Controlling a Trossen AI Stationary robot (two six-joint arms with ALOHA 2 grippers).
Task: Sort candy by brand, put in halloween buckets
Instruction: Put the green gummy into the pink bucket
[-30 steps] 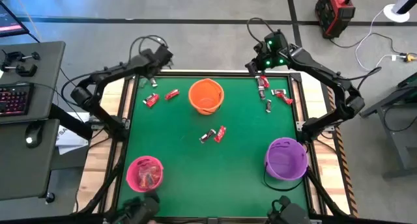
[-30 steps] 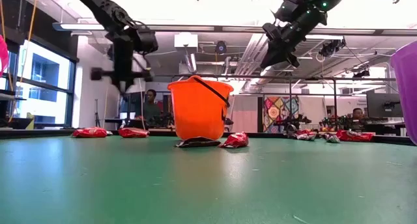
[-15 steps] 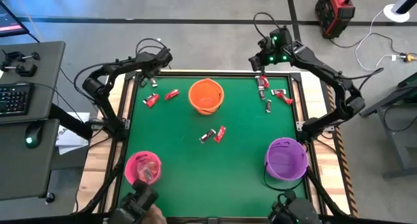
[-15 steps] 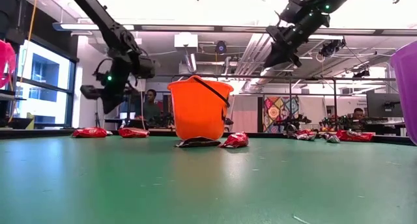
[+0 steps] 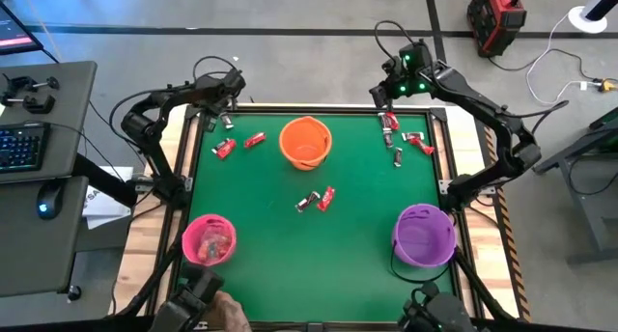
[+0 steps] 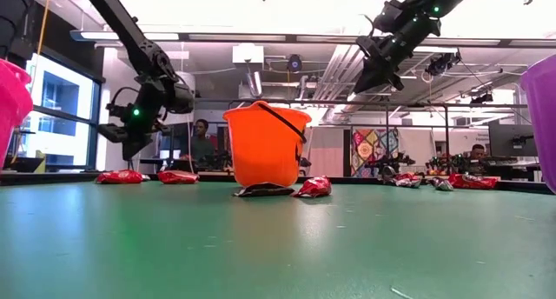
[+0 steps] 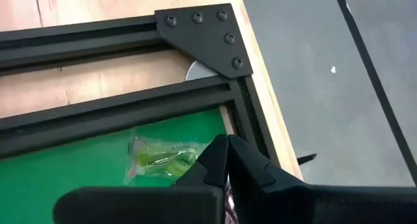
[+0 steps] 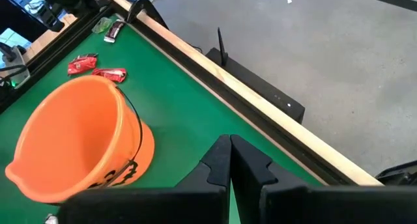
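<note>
1. The left claw (image 7: 227, 146), shut and empty, has swung out to the tabletop's (image 5: 290, 264) far left corner, over a clear-wrapped candy (image 7: 163, 160).
2. The right claw (image 8: 230, 148) (also shut, empty) hovers near the orange bucket (image 5: 305, 142); the pink bucket (image 5: 210, 241) has shifted, and most candy remains unsorted.

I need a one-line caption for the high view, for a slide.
Three buckets, orange, pink and purple, stand on green table among scattered candy.

You can't read any brand on the candy (image 5: 404, 139); the pieces are too small. The purple bucket (image 6: 545, 116) and pink bucket (image 6: 10, 99) are cut off at the low view's edges
</note>
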